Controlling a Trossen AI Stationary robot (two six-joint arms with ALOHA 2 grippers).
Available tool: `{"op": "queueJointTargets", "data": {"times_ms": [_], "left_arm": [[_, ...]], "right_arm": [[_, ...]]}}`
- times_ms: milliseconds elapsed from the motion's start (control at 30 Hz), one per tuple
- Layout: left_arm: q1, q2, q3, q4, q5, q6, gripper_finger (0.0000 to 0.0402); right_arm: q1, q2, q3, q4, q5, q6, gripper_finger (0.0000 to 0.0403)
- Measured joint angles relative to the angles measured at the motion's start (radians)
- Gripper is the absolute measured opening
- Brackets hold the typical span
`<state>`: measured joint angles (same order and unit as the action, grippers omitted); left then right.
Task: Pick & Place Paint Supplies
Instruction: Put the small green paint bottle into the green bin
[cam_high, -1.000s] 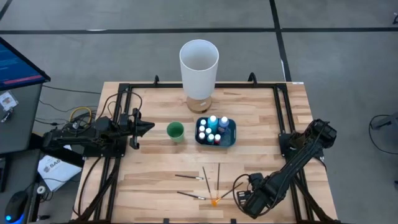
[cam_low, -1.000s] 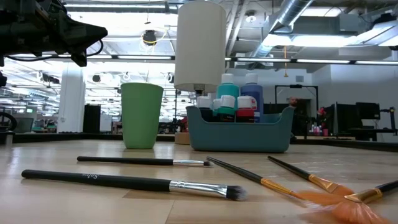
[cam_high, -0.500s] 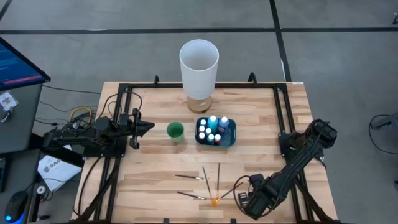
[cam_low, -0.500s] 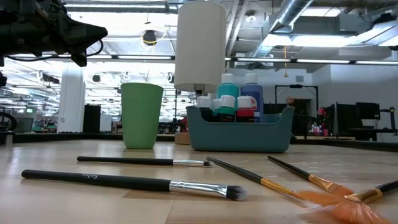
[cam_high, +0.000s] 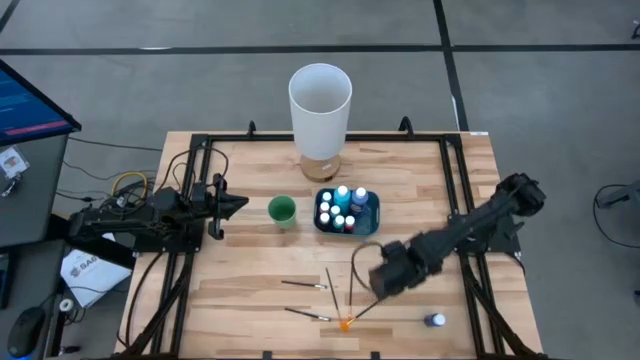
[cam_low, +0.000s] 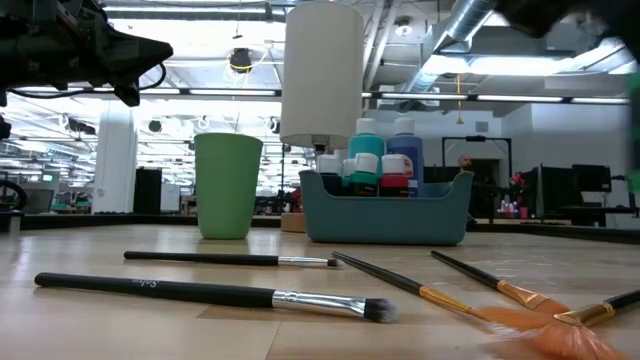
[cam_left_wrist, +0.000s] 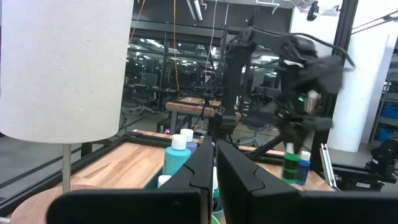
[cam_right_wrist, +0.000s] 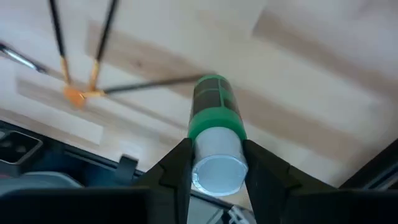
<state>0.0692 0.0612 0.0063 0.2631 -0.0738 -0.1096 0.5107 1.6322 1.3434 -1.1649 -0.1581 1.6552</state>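
Over the counter (cam_high: 250, 290) my right tool (cam_right_wrist: 214, 163) is clenched on a green paint bottle (cam_right_wrist: 214, 127), cap wedged between its fingers, above the brushes (cam_high: 340, 290). My left tool (cam_high: 235, 204) waits closed beside the green cup (cam_high: 282, 210).

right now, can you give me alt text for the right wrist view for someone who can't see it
The right gripper holds a small green paint bottle with a pale cap between its two dark fingers, above the wooden table. Below lie thin dark-handled brushes, meeting at an orange tip.
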Motion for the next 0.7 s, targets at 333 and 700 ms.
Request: {"op": "queueJointTargets", "data": {"times_ms": [333, 700], "left_arm": [[0.000, 0.000, 0.000, 0.002, 0.000, 0.000, 0.0008], [0.000, 0.000, 0.000, 0.008, 0.000, 0.000, 0.0008]], "right_arm": [[-0.280, -0.118, 0.000, -0.094, 0.002, -0.350, 0.0112], [-0.480, -0.101, 0.148, -0.191, 0.034, -0.613, 0.0113]]}}
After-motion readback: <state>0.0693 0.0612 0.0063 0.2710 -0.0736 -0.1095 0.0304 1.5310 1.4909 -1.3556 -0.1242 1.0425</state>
